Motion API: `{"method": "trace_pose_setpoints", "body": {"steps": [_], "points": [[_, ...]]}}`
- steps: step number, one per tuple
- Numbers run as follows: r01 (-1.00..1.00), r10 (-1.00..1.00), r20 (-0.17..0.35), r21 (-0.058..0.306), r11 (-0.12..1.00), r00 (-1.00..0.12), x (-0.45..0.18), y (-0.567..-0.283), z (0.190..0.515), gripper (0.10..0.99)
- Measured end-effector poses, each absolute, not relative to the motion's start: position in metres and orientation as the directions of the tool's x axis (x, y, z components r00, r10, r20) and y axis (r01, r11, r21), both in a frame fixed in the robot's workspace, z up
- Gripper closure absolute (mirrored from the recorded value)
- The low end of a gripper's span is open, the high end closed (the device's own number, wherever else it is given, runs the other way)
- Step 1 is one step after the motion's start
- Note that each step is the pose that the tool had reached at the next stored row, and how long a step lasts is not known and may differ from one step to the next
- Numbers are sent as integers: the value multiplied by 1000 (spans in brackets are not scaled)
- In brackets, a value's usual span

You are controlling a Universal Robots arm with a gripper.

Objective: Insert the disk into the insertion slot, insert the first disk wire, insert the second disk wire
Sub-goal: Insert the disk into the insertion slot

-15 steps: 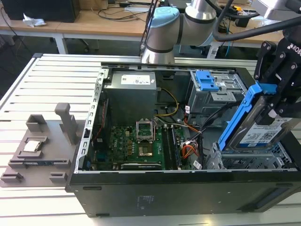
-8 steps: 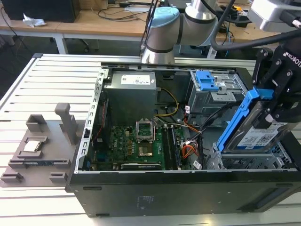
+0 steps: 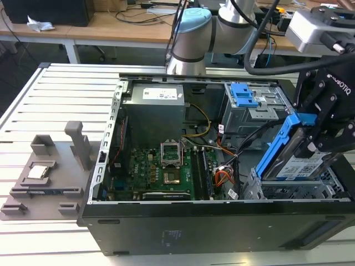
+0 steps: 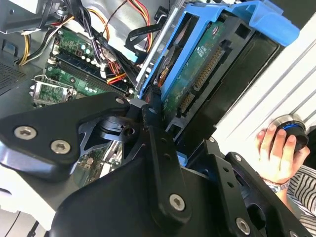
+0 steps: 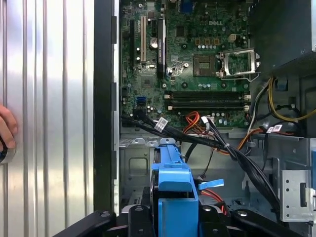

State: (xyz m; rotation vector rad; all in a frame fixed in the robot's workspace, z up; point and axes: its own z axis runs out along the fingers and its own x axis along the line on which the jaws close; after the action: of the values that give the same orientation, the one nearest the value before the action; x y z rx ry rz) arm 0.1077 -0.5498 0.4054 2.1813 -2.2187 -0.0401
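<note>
The disk [image 3: 293,164], a silver drive with a white label in a blue carrier, hangs tilted over the front right corner of the open computer case. My gripper [image 3: 316,138] is shut on it, its black fingers [image 4: 154,111] pressing the disk's flat faces. Just below it lies the insertion slot [image 3: 288,193], a grey perforated metal cage; the disk's lower end reaches its mouth. In the second wrist view the disk's [image 4: 207,64] circuit side and connector face the camera. In the first wrist view the carrier [image 5: 175,180] stands between the fingers. Black disk wires [image 5: 207,140] run across the case beside the cage.
A grey bay with a blue latch plate [image 3: 244,94] sits behind the cage. The motherboard [image 3: 161,172] and the power supply [image 3: 154,111] take up the case's middle. A grey fixture [image 3: 47,177] lies on the slatted table. A person's hand [image 4: 276,153] rests on a knob beside the case.
</note>
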Motion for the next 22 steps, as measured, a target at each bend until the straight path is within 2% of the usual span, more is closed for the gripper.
{"method": "trace_pose_setpoints", "body": {"steps": [14,15,16,20,21,22], "points": [[-999,-1000,3,39,17,-17,108,-550,391,725],[-999,-1000,4,39,17,-17,108,-550,391,714],[-999,-1000,3,39,17,-17,108,-550,391,651],[-999,-1000,3,39,17,-17,108,-550,391,651],[-999,-1000,3,39,17,-17,108,-550,391,663],[-999,-1000,3,39,17,-17,108,-550,391,729]]}}
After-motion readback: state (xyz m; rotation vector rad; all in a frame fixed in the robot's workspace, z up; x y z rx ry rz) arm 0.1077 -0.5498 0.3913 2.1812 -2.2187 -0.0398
